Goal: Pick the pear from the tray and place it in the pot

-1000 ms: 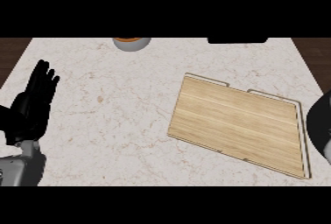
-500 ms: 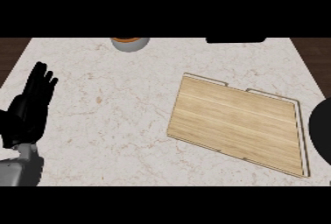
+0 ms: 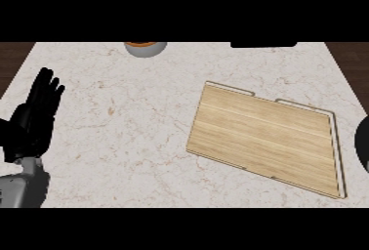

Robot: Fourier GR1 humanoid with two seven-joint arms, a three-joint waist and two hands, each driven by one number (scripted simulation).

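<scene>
One left hand, open as before; tray unmoved.

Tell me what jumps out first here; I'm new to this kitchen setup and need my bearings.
The wooden tray stands out most, lying bare and skewed on the right half of the marble counter. Next is the left hand, black, open with fingers up, resting near the left edge. A grey bowl-like vessel with an orange rim is cut off at the far edge; no pear is visible.
</scene>
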